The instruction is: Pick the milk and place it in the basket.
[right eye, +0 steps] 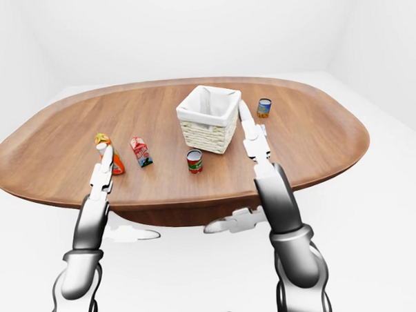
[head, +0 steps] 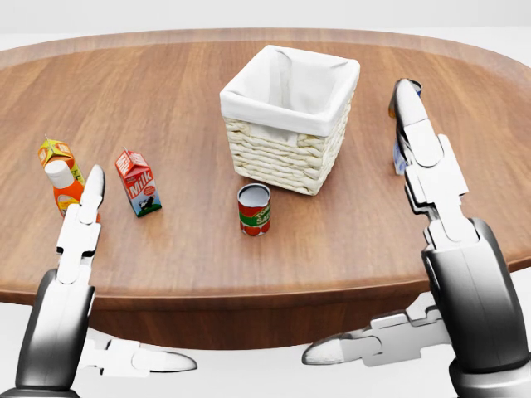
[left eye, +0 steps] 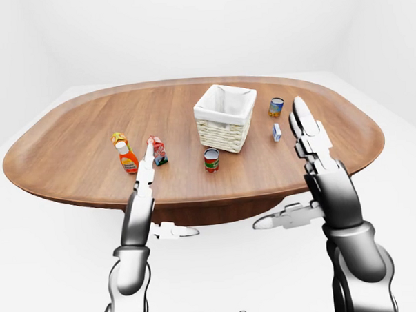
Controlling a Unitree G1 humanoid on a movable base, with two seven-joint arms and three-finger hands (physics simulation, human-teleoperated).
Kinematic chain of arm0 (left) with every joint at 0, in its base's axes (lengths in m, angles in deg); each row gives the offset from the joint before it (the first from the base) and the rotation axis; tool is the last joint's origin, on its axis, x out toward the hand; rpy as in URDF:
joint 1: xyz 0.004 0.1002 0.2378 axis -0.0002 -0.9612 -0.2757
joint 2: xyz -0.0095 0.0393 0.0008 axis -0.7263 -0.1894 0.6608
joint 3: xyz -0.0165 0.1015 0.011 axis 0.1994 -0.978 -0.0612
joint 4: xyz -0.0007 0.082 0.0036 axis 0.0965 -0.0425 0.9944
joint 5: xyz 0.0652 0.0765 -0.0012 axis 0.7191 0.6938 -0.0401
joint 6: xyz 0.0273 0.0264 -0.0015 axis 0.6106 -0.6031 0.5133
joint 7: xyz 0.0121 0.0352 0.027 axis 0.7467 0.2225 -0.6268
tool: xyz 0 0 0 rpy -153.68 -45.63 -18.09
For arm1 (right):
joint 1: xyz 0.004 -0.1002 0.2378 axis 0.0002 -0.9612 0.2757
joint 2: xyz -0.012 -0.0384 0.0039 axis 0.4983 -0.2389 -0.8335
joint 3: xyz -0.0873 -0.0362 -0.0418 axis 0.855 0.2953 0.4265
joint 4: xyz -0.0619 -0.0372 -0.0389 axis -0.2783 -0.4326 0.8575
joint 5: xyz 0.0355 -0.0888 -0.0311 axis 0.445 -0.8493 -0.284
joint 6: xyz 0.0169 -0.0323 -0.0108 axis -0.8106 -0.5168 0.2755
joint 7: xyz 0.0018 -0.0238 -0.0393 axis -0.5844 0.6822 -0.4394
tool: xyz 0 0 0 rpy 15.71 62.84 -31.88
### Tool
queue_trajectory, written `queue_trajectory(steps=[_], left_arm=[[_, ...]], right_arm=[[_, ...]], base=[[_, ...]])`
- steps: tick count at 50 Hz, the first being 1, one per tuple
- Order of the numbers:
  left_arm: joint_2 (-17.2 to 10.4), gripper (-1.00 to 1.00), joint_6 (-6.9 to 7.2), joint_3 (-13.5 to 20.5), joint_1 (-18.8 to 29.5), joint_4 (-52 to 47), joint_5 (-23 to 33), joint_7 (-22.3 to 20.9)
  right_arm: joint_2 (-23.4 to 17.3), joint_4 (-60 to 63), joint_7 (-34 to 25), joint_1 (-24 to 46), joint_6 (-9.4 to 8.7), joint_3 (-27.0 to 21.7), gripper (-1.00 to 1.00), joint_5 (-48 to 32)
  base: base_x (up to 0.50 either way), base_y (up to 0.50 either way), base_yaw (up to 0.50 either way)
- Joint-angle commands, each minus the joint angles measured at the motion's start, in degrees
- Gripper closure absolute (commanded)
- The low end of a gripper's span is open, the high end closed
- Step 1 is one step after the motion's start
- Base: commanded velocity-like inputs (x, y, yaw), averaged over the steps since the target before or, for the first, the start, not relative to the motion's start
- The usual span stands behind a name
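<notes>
The milk carton (head: 139, 184), red and white with a blue base, stands upright on the wooden table (head: 348, 249), at the left of the head view. The white-lined wicker basket (head: 286, 153) stands to its upper right, near the table's middle. My left hand (head: 137, 274) is open, fingers (head: 83, 220) pointing up, just left of and below the milk and apart from it. My right hand (head: 357, 224) is open and empty at the right, its fingers (head: 427, 157) reaching up beside the basket's right side. In the left-eye view my left fingers partly cover the milk.
An orange bottle (head: 65, 191) with a white cap and a small orange carton (head: 55, 152) stand left of the milk. A red can (head: 254, 209) stands below the basket. A blue can (left eye: 276, 107) and a small blue-white carton (left eye: 277, 131) stand right of the basket.
</notes>
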Motion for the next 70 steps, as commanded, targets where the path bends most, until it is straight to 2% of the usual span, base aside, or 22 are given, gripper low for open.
queue_trajectory(steps=[1, 2, 3, 7, 9, 11, 17, 26, 29, 33, 37, 41, 44, 45, 47, 48, 50, 53, 59, 62, 66, 70], left_arm=[[0.2, -1.0, 1.87, -0.2, -1.0, -5.2, 1.7, -1.0], [0.2, -1.0, 2.04, -0.1, -1.1, -5.7, 1.7, -1.1], [0.4, -1.0, 3.27, 0.1, -1.2, -7.7, 1.8, -1.7], [0.3, -1.0, 4.29, -0.8, -1.8, -11.0, 3.8, -2.8], [0.4, -1.0, 5.4, -0.9, -1.7, -12.6, 4.5, -3.4], [0.4, -1.0, 5.69, -0.8, -1.9, -13.8, 4.5, -3.8], [0.5, -1.0, 5.14, -0.4, -2.4, -14.3, 4.1, -3.7], [0.6, -1.0, 5.47, -0.5, -2.8, -15.9, 4.6, -4.1], [0.6, -1.0, 4.77, -0.5, -4.2, -17.0, 4.7, -4.2], [0.9, -1.0, 5.84, -0.2, -4.2, -19.2, 4.8, -5.1], [1.0, -1.0, 5.31, -0.8, -4.7, -19.2, 5.4, -4.7], [0.9, -1.0, 5.62, -0.6, -4.2, -19.0, 5.5, -4.7], [0.9, -1.0, 4.8, -0.4, -4.5, -18.8, 5.2, -4.4], [1.0, -1.0, 5.07, -0.1, -4.4, -19.0, 4.9, -4.4], [0.8, -1.0, 4.67, 0.1, -4.5, -18.5, 4.8, -4.4], [1.0, -1.0, 5.05, 0.2, -4.2, -18.3, 5.0, -4.4], [0.9, -1.0, 4.7, 0.1, -4.4, -18.1, 5.1, -4.4], [1.1, -1.0, 5.68, -0.2, -3.7, -18.5, 4.9, -4.8], [1.0, -1.0, 6.41, -0.7, -3.8, -20.0, 5.2, -5.1], [1.0, -1.0, 6.33, -0.7, -3.8, -20.1, 5.1, -5.0], [0.8, -1.0, 5.21, -0.9, -4.0, -17.9, 5.6, -4.1], [0.7, -1.0, 5.06, -0.5, -4.2, -18.1, 5.2, -4.3]], right_arm=[[0.1, 6.1, -0.9, 0.3, 0.0, -0.4, -1.0, 0.7], [0.0, 6.3, -1.0, 0.5, 0.0, -0.4, -1.0, 0.6], [-0.2, 7.1, -1.1, 1.5, 0.0, -0.8, -1.0, 0.3], [-0.3, 8.5, -1.5, 2.6, 0.0, -2.1, -1.0, 1.5], [-0.4, 8.7, -1.5, 2.4, 0.0, -1.9, -1.0, 1.6], [-0.3, 9.2, -1.4, 2.4, 0.0, -1.7, -1.0, 1.6], [-0.4, 10.4, -1.9, 2.2, 0.0, -1.6, -1.0, 1.7], [-0.5, 10.6, -1.9, 2.2, 0.0, -2.1, -1.0, 2.5], [-0.5, 10.6, -1.9, 2.3, 0.0, -2.0, -1.0, 2.5], [-0.4, 10.6, -1.9, 1.7, 0.0, -1.5, -1.0, 2.2], [-0.4, 10.8, -2.2, 1.7, 0.0, -1.5, -1.0, 2.3], [-0.3, 11.4, -2.2, 1.9, 0.0, -1.8, -1.0, 2.4], [-0.4, 12.0, -2.4, 1.8, 0.0, -2.1, -1.0, 2.7], [-0.3, 12.2, -2.5, 1.8, 0.0, -2.2, -1.0, 3.0], [-0.3, 12.1, -2.3, 1.8, 0.0, -2.1, -1.0, 3.1], [-0.3, 12.2, -2.3, 1.8, 0.0, -2.0, -1.0, 3.0], [-0.3, 12.8, -2.3, 1.5, 0.0, -1.9, -1.0, 3.0], [-0.4, 13.9, -2.6, 2.2, 0.0, -2.2, -1.0, 3.2], [-0.4, 14.2, -2.5, 2.2, 0.0, -2.3, -1.0, 3.4], [-0.4, 14.1, -2.4, 1.4, 0.0, -1.8, -1.0, 3.3], [-0.2, 13.6, -2.4, 1.1, 0.0, -1.5, -1.0, 3.3], [-0.2, 13.4, -2.3, 1.2, 0.0, -1.7, -1.0, 3.5]], base=[[0.0, 0.0, 0.0], [0.0, 0.0, 0.0], [0.0, 0.0, 0.0], [0.0, 0.0, 0.0], [0.0, 0.0, 0.0], [0.0, 0.0, 0.0], [0.0, 0.0, 0.0], [0.0, 0.0, 0.0], [0.0, 0.0, 0.0], [0.0, 0.0, 0.0], [0.0, 0.0, 0.0], [0.0, 0.0, 0.0], [0.0, 0.0, 0.0], [0.0, 0.0, 0.0], [0.0, 0.0, 0.0], [0.0, 0.0, 0.0], [0.0, 0.0, 0.0], [0.0, 0.0, 0.0], [0.0, 0.0, 0.0], [0.0, 0.0, 0.0], [0.0, 0.0, 0.0], [0.0, 0.0, 0.0]])
